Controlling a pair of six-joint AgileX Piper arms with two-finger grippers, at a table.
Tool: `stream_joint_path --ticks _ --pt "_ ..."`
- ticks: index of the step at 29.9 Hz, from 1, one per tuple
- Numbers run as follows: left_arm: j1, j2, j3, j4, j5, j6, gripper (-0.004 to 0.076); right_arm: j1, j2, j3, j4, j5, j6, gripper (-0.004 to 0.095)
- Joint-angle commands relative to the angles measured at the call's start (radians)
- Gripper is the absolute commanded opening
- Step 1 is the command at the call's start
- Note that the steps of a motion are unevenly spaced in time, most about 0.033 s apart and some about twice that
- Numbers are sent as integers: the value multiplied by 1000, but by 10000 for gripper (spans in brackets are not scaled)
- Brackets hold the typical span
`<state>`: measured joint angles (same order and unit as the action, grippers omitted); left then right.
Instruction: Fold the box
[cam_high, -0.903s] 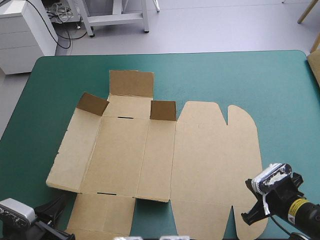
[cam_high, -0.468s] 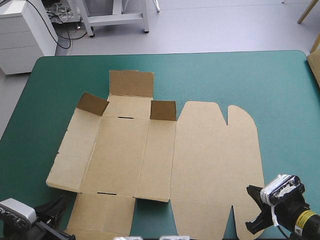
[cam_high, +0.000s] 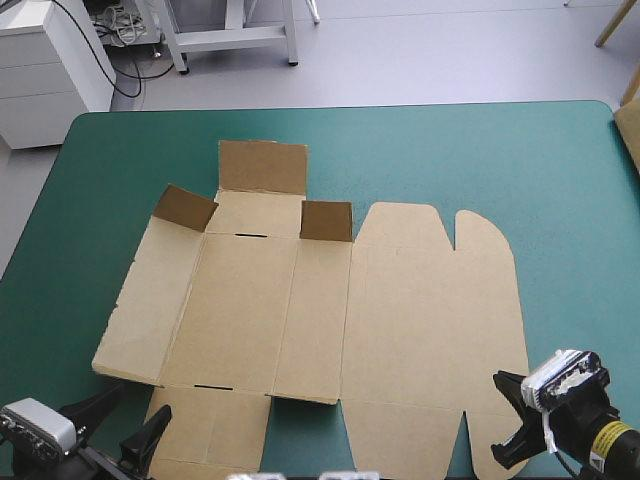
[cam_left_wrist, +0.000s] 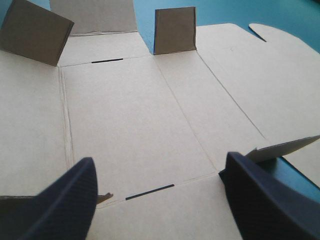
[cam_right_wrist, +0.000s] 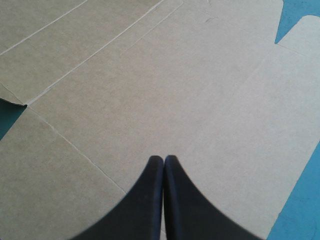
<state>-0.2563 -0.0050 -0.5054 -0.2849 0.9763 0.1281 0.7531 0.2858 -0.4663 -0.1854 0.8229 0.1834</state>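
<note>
My left gripper (cam_left_wrist: 157, 159) has just spread its black fingers apart over the near edge of the box (cam_high: 320, 310), which lies mostly flat mid-table on the teal-green cover (cam_high: 560, 170), a few far flaps raised. My right gripper (cam_right_wrist: 164, 158) stays pinched together, empty, over the box's near right corner; I judge the left is readying to take the near flap and begin a wall

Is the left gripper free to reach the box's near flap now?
Probably yes: the left gripper is open right over the near flap of the box, nothing between; the right gripper is far aside.
</note>
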Motion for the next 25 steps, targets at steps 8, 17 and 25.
stream_joint_path --ticks 8,17,25 --pt "-3 140 -94 -9 -129 -42 515 -4 8 -26 -14 -68 -1 -16" --pt "-3 531 -283 112 -129 -45 515 -4 8 -26 -14 -68 1 -16" --pt "-3 865 -449 112 -103 -76 515 -4 8 -26 -14 -68 1 -16"
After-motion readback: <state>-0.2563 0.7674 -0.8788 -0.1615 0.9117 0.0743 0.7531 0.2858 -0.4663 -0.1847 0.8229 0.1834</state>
